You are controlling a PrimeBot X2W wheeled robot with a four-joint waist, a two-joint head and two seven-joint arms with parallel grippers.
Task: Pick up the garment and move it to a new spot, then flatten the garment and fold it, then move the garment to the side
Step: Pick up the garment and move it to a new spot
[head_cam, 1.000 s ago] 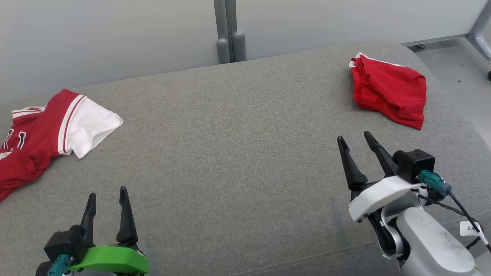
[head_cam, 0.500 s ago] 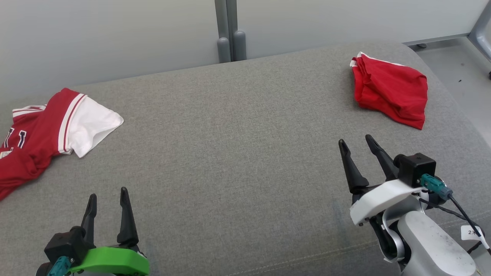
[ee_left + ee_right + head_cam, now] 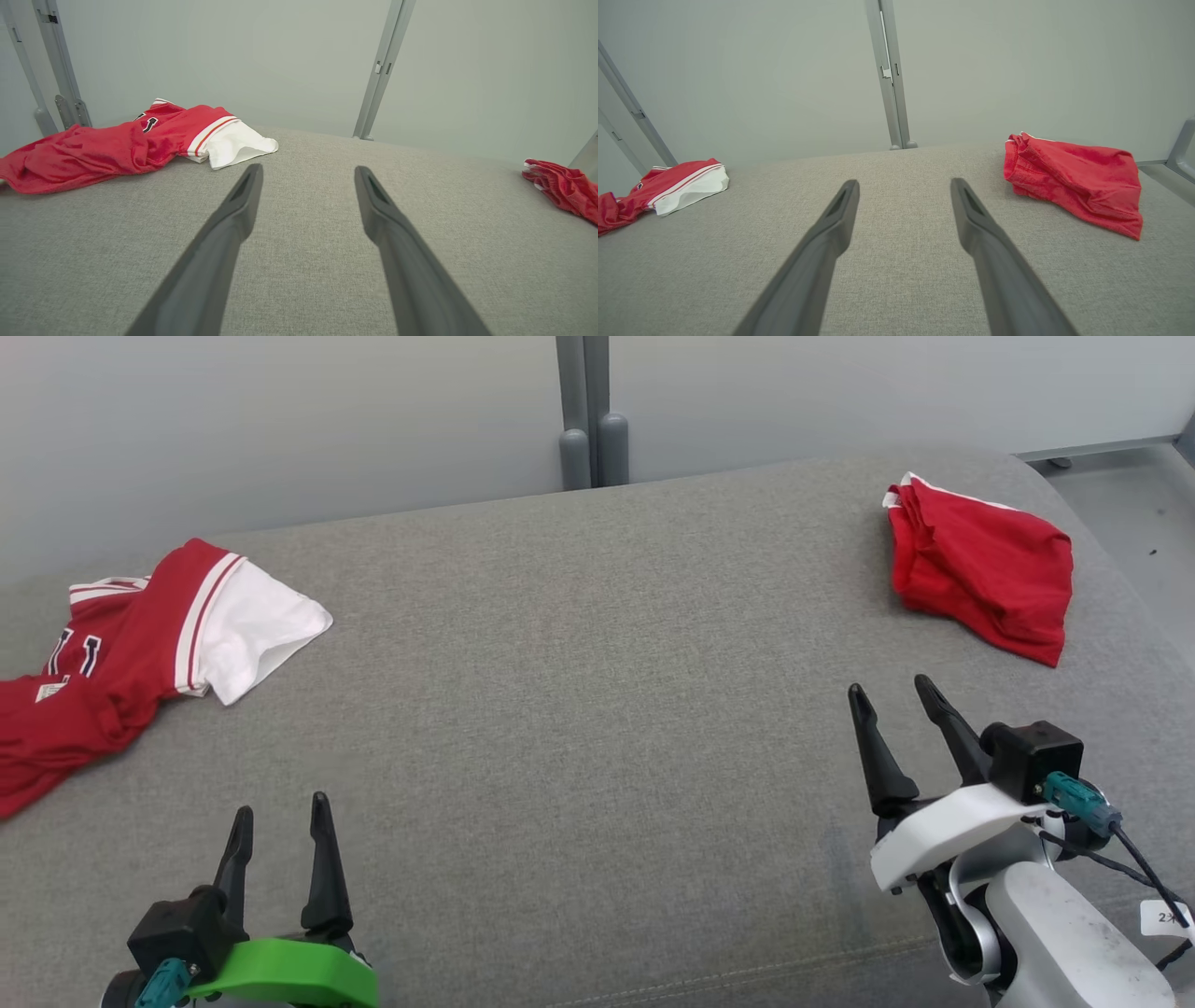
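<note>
Head view. Grey post (image 3: 585, 420) at back centre, standing behind a wide grey cushion (image 3: 579, 691). Jersey (image 3: 131, 653) far left of post and nearer the camera: crumpled, red body, white sleeve turned toward the post side, dark numerals partly showing, cut off by the frame edge. Red shorts (image 3: 990, 565) right of post, folded into a compact bundle near the cushion's rounded right end, white trim at the corner nearest the post. Left tool (image 3: 282, 805) low and left of post, green bracket, fingers spread, nothing between them, well apart from jersey. Right tool (image 3: 889, 687) low and right of post, white bracket, fingers spread and empty, near the shorts but not touching.

Left wrist view. Left tool (image 3: 308, 168) wide apart, only bare cushion (image 3: 467, 210) between the fingers. Post (image 3: 378, 70) just right of centre. Jersey (image 3: 117, 144) left of post, bunched in a long heap, white sleeve at the end closest to post. Shorts (image 3: 565, 186) far right of post, at the frame edge. Cannot tell if fingertips touch the fabric surface.

Right wrist view. Right tool (image 3: 904, 182) spread, empty, pointing at the post (image 3: 889, 70). Shorts (image 3: 1073, 182) right of post, lying flat-folded on the cushion (image 3: 901, 280), apart from the fingers. Jersey (image 3: 668, 186) far left of post, small at the frame edge.
</note>
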